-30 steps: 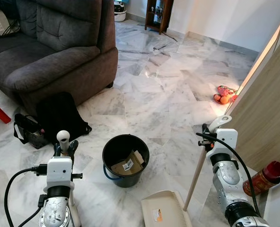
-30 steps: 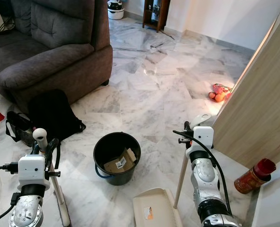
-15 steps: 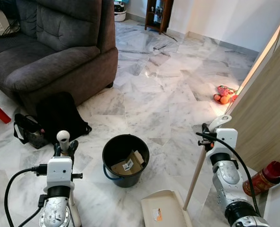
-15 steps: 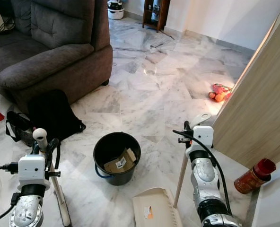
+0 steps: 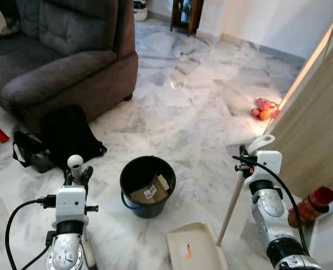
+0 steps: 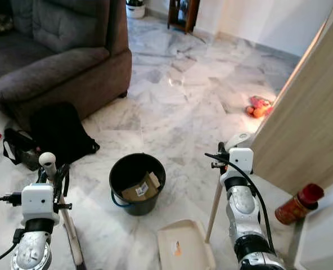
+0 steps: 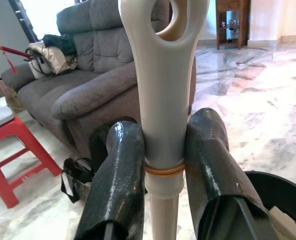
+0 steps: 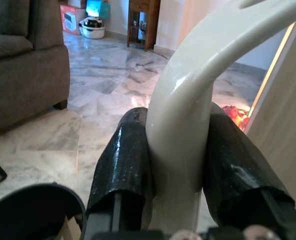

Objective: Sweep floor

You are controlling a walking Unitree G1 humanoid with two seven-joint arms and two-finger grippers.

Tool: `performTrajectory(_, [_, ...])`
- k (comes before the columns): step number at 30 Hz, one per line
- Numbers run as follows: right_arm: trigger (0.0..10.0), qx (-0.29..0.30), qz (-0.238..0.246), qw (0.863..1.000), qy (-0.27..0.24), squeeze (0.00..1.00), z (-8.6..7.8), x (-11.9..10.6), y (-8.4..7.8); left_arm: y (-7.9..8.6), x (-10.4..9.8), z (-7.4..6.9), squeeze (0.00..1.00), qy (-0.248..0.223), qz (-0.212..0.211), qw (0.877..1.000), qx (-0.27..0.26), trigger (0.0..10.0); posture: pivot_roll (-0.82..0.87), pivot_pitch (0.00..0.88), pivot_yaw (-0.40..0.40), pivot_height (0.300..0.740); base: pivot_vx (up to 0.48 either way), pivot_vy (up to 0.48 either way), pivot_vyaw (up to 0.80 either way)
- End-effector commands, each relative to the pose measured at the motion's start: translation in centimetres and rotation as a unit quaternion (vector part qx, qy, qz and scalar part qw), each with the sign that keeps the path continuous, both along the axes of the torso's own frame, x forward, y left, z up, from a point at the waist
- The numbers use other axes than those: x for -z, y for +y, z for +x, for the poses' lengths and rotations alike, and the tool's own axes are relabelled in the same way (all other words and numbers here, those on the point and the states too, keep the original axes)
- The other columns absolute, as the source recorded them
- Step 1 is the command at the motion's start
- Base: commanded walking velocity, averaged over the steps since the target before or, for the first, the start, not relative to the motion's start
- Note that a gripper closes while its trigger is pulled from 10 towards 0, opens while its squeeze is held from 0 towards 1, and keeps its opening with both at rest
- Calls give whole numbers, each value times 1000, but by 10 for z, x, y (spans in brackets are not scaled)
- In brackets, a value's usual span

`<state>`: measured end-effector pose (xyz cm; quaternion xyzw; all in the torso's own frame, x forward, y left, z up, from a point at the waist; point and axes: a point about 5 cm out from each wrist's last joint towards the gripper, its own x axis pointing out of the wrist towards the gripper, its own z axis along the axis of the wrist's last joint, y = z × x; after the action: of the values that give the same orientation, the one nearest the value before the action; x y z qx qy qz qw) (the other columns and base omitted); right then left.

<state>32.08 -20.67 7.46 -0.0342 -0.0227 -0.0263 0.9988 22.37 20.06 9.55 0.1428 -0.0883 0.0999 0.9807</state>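
While clamped, left fingers (image 7: 123, 185) on broom handle (image 7: 163, 100), right fingers (image 8: 123, 165) on dustpan handle (image 8: 188, 115).

Two silver arms, ribbed metallic forearm segments with rounded joints. Each wrist carries a white box-shaped camera housing on a black collar, small black screws at its sides. Black cable loops from each housing back along the arm. Left pincer (image 7: 163, 165): two long glossy black fingers (image 7: 115, 190), rounded tips. Right pincer (image 8: 180, 150): matching black fingers (image 8: 125, 165), scuffed sheen.
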Motion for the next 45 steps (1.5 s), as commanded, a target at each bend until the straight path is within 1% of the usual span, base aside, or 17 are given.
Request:
performTrajectory(1, [10000,-2,0,1000,-4,0,2,-3,1,-2,-2,0,0,-10,7,1000,6,10000,132,71,-112,740,-266,0,0])
performTrajectory(14, [10000,-5,1,1000,-5,0,5,-4,2,-3,-2,1,0,-12,7,1000,7,10000,136,58,-118,740,-265,0,0])
performTrajectory(30, [10000,-5,5,1000,1,0,6,-3,4,-4,-1,4,0,-13,6,1000,5,10000,130,59,-123,740,0,0,0])
performTrajectory(40, [10000,-6,4,1000,7,0,6,-2,4,-5,0,5,0,-13,5,1000,10,10000,132,57,-119,740,0,0,-800])
performTrajectory(45, [10000,-5,5,1000,8,0,6,-1,4,-5,0,7,0,-8,9,1000,16,10000,137,59,-113,740,0,0,0])
